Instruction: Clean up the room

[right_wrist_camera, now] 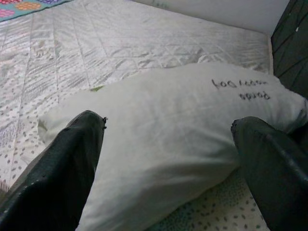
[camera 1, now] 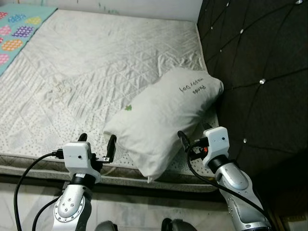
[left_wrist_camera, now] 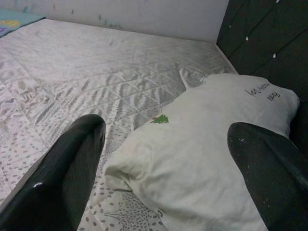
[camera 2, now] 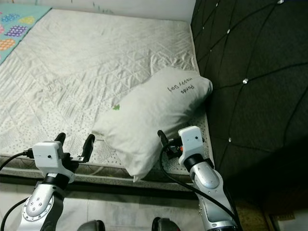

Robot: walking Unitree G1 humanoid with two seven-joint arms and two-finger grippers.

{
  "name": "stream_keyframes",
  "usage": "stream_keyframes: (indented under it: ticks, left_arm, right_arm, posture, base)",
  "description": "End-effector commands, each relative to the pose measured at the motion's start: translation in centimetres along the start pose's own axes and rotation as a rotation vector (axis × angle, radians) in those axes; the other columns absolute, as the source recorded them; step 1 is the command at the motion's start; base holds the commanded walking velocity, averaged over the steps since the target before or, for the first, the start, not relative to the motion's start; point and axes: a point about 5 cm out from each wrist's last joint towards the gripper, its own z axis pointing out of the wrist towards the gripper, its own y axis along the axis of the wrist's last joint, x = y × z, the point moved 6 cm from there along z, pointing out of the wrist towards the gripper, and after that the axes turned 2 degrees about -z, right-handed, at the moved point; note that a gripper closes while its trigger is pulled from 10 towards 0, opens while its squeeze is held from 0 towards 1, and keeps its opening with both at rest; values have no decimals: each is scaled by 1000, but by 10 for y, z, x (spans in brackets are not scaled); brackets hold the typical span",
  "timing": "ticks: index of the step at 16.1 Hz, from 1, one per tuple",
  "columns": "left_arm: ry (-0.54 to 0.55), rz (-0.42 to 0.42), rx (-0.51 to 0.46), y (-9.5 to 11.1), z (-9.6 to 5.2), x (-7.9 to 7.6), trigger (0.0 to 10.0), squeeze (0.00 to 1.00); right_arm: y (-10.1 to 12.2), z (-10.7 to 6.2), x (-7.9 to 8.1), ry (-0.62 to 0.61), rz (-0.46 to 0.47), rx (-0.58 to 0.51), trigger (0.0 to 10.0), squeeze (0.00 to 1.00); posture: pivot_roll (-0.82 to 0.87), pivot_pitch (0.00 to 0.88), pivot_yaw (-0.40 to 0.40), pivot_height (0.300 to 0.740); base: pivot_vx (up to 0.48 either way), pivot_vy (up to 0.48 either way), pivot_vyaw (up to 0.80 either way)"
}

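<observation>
On the bare quilted mattress (camera 1: 96,72), seen through our left eye, a white pillow (camera 1: 163,120) lies slanted near the right-hand edge, its far end with dark handwriting close against the black tufted headboard (camera 1: 260,72) and its near corner hanging just over the mattress's front edge. Our left gripper (camera 1: 97,146) hovers at that front edge just left of the pillow, fingers spread and holding nothing. Our right gripper (camera 1: 193,136) sits at the pillow's right side, also parted and empty. A patterned blanket (camera 1: 19,29) covers the far left corner.

Through our right eye we see the same layout, with a small green mark on the pillow's cover.

From our left wrist, two black fingers (left_wrist_camera: 62,178) stand wide apart, the pillow between and beyond them.

From our right wrist, the fingers (right_wrist_camera: 57,173) are likewise spread, framing the pillow's long side
</observation>
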Motion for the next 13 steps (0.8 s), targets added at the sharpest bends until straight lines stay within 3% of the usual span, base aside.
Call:
stream_keyframes:
  ticks: [1, 4, 13]
  left_arm:
    - [11, 2, 14, -2, -3, 1, 10000, 0]
    - [9, 3, 16, -2, -4, 1, 10000, 0]
    - [-7, -4, 13, -1, -2, -2, 10000, 0]
  right_arm:
    - [0, -1, 1, 10, 3, 3, 10000, 0]
    - [0, 0, 3, 24, -2, 3, 10000, 0]
    - [-1, 1, 7, 47, -8, 9, 10000, 0]
  posture:
    - [93, 204, -47, 666]
    - [95, 204, -48, 631]
    - [93, 211, -47, 631]
  base:
    - [0, 0, 0]
    - [0, 0, 0]
    - [0, 0, 0]
